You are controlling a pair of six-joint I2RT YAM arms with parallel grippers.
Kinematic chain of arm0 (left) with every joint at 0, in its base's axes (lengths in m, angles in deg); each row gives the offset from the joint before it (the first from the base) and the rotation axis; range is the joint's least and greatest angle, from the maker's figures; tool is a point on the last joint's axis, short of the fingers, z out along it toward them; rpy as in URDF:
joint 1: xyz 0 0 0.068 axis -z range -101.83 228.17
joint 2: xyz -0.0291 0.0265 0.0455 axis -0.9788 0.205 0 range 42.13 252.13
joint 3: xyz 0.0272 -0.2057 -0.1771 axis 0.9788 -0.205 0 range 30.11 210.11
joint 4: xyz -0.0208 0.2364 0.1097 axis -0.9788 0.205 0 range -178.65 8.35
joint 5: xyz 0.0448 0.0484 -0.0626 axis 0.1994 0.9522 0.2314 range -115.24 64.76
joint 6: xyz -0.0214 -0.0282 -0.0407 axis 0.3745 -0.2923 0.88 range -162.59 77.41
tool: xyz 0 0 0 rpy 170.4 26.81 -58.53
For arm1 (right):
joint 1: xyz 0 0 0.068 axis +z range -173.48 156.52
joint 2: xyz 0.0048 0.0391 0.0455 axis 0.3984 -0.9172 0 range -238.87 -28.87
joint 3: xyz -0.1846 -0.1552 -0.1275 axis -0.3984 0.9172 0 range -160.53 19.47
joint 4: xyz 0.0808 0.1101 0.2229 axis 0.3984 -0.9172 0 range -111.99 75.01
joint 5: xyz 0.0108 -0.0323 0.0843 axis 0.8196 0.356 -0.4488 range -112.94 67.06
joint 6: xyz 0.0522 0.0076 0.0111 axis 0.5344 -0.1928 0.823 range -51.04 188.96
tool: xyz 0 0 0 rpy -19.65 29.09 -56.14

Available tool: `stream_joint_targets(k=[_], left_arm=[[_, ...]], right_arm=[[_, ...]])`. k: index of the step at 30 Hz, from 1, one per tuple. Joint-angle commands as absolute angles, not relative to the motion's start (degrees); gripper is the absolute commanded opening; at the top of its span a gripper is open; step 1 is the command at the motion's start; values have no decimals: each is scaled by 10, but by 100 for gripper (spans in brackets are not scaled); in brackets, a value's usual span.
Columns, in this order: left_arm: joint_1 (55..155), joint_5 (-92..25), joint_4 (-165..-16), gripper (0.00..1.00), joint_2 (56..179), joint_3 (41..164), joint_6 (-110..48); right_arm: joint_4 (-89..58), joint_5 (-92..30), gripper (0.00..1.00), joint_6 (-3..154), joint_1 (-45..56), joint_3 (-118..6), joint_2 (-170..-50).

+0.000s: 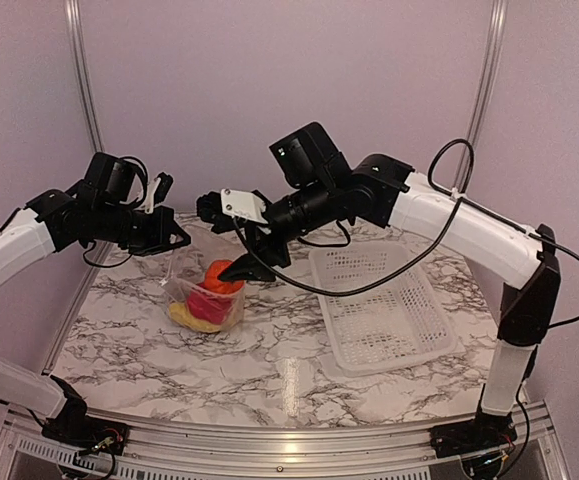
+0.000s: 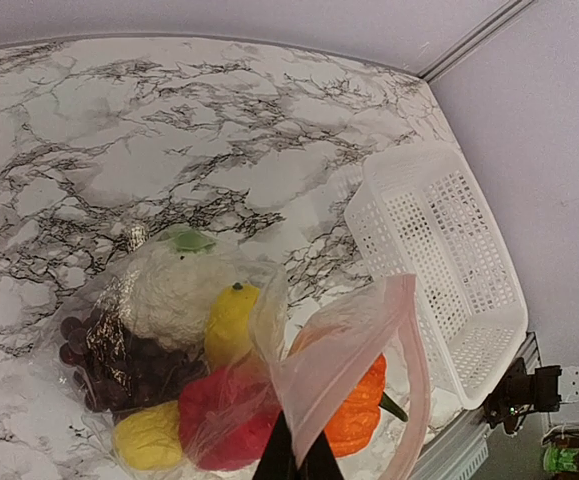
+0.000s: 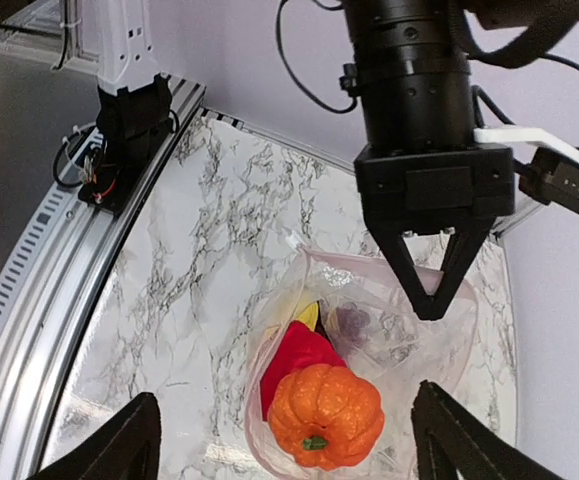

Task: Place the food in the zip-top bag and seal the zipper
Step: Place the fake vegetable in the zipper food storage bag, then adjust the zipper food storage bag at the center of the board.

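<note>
The clear zip-top bag lies on the marble table with its mouth held up and open. Inside are the white cauliflower, dark grapes, two yellow pieces, and the red pepper. The orange round fruit sits in the bag's mouth, also visible in the left wrist view. My left gripper is shut on the bag's rim by the pinkish zipper strip, which is unsealed. My right gripper is open wide, just above the orange fruit, holding nothing.
The white lattice basket lies empty to the right of the bag, also visible in the left wrist view. The table's aluminium frame edge and the left arm's base are near.
</note>
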State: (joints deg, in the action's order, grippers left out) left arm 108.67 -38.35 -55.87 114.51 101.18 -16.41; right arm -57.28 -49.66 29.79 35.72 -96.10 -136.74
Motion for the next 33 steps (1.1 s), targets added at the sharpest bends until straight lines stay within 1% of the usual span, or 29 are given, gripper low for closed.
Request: stream_joint_targets(k=[1,3,4,7,16,26,28,30,33], left_arm=[[1088,-390,-573,0,1139,1009,-167],[1088,-391,-573,0,1140,1009,-169],[1088,-390,-573,0,1140,1009,-169],[1088,-390,-573,0,1141,1009,-169],[1088,-394,-578,0,1148,1007,-169],[1088,-394,-578,0,1149,1008,-170],[1088,-395,-578,0,1149,1008,-170],[1088,-395,-577,0,1149,1007,-170],[1088,-397,-576,0,1149,1010,-169]], right_arm=[[-653,-466,70,244,364,-961,-1405],[-662,-445,58,234,364,-959,-1412],[-664,-438,54,232,364,-957,-1413],[-662,-424,49,223,364,-946,-1414],[-654,-405,43,213,368,-933,-1429],[-649,-375,39,198,381,-950,-1462],[-644,-361,30,200,385,-955,-1470],[-645,-352,18,206,386,-968,-1479],[-646,-344,4,215,386,-984,-1477]])
